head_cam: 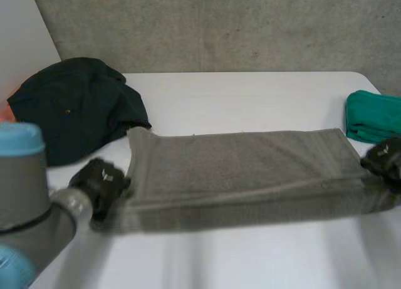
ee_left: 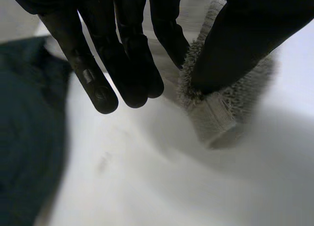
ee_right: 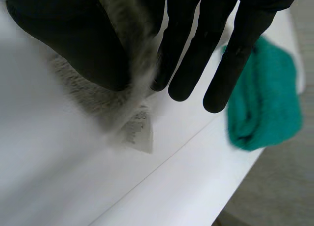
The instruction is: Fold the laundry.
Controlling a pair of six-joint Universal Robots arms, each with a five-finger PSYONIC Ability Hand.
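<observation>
Towel (head_cam: 238, 170): grey, fluffy terry, long rectangle.

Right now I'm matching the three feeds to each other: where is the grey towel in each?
Head view: grey towel stretched across the white table, left hand at one end, right hand at the other.
Left wrist view: its corner pinched by the left hand, near the dark garment.
Right wrist view: its corner pinched by the right hand, near the green cloth.
Shared landmark: the white table.
</observation>
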